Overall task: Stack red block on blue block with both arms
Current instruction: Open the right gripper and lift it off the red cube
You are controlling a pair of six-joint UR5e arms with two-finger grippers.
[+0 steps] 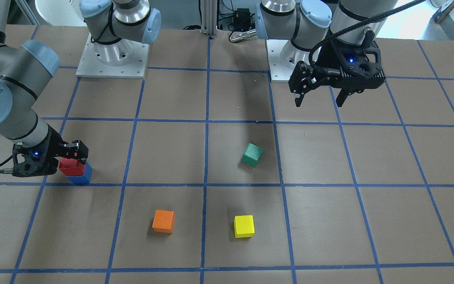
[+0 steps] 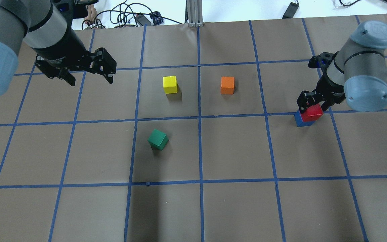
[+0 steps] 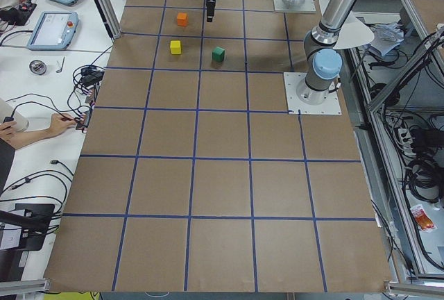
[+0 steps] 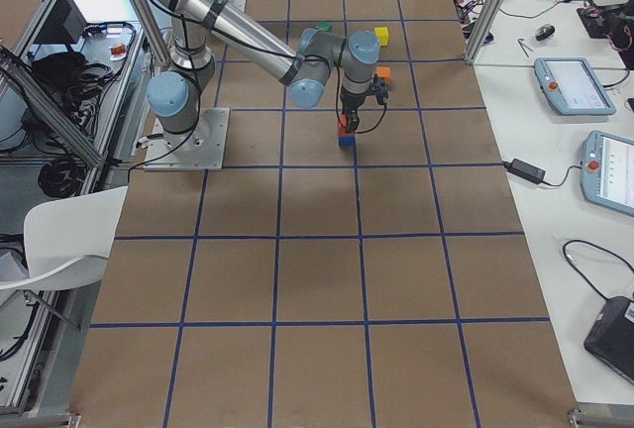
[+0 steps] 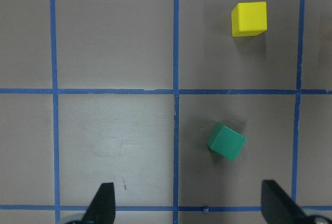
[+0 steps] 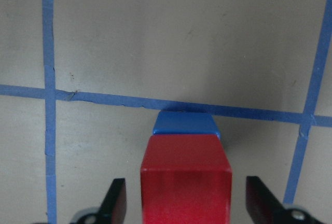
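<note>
The red block [image 1: 71, 167] sits on top of the blue block [image 1: 81, 177], shifted a little off its middle. The stack also shows in the overhead view, red block [image 2: 312, 112] on blue block [image 2: 301, 121]. My right gripper [image 1: 73, 157] is low around the red block [image 6: 185, 182], jaws open, with a small gap between each finger and the block. The blue block [image 6: 184, 123] shows just beyond it. My left gripper [image 1: 319, 98] is open and empty, held high near its base, also in the overhead view [image 2: 89, 75].
A green cube [image 1: 252, 154] lies tilted near the table's middle. An orange cube [image 1: 163, 221] and a yellow cube [image 1: 244, 226] lie on the far side from the robot. The left wrist view shows the green cube [image 5: 226, 141] and the yellow cube [image 5: 249, 18] above it.
</note>
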